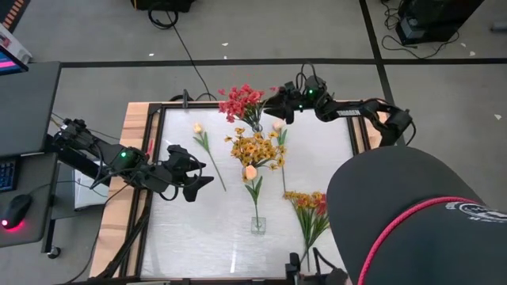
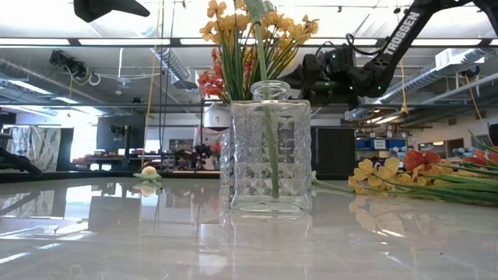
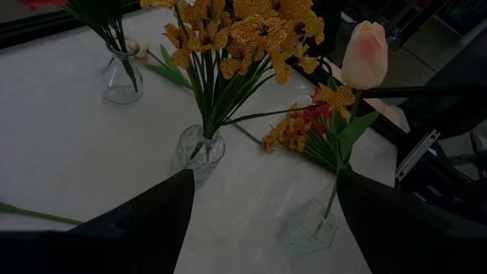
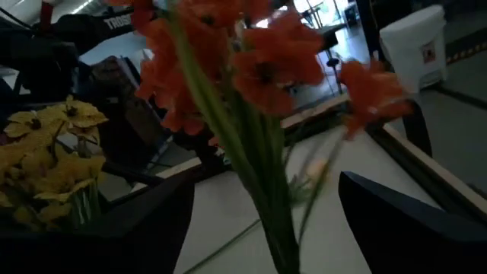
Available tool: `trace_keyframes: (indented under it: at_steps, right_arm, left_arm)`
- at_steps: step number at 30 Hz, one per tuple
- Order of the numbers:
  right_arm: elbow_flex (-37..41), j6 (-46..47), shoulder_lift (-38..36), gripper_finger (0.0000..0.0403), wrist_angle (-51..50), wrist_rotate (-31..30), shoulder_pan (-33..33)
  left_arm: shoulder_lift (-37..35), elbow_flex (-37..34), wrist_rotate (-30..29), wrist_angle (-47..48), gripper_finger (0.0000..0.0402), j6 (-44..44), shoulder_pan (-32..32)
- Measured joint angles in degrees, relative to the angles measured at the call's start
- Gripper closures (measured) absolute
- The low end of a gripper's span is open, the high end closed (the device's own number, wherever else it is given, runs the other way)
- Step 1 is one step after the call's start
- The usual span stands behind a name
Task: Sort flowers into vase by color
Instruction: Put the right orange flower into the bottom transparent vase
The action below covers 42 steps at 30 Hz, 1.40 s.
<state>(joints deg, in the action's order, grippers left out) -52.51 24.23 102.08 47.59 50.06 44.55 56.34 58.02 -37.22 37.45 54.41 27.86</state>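
Red flowers (image 1: pixel 242 101) stand in a round glass vase (image 3: pixel 122 72) at the far middle. Yellow flowers (image 1: pixel 255 148) fill a second vase (image 3: pixel 199 148) nearer. A peach tulip (image 3: pixel 364 53) stands in a square vase (image 1: pixel 258 225), its stem leaning on the rim. One loose tulip (image 1: pixel 200 131) lies left of the vases and another (image 1: pixel 278 127) lies right of them. My right gripper (image 4: pixel 266 221) is open and level, with the red flowers' stems (image 4: pixel 251 152) between its fingers, untouched as far as shows. My left gripper (image 1: pixel 204 172) hovers open at the left.
Loose yellow and red sprigs (image 1: pixel 309 204) lie flat at the near right. A person's dark cap (image 1: pixel 420 222) covers the near right corner in the high view. A black frame (image 1: pixel 154 182) and a wooden rim border the table. White tabletop (image 1: pixel 182 229) shows at the near left.
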Motion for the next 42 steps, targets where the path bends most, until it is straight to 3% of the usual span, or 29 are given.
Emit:
trace_keyframes:
  at_steps: [13,18,25,29,35,42]
  right_arm:
    - [0.02,12.17,-1.50,0.0076,-4.43,11.98,5.29]
    - [0.02,7.54,-7.03,0.0076,-15.80,11.53,5.06]
    - [0.02,-4.15,-14.54,0.0076,-38.48,2.46,3.08]
    - [0.02,-6.29,-16.89,0.0077,-47.19,-6.03,0.66]
    - [0.02,-2.85,-18.31,0.0077,-53.99,-21.79,-4.23]
    - [0.02,7.54,-18.32,0.0077,-59.40,-37.25,-9.50]
  left_arm:
    - [0.00,0.00,0.00,0.00,0.0074,0.00,0.00]
    - [0.00,0.00,-0.01,0.00,0.0074,0.00,0.02]
    - [0.00,0.00,0.01,0.00,0.0074,0.00,0.00]
    - [0.00,0.00,-0.01,0.00,0.0074,0.00,0.02]
    - [0.00,0.00,-0.01,0.00,0.0074,0.00,0.00]
    - [0.00,0.00,-0.01,0.00,0.0074,0.00,0.00]
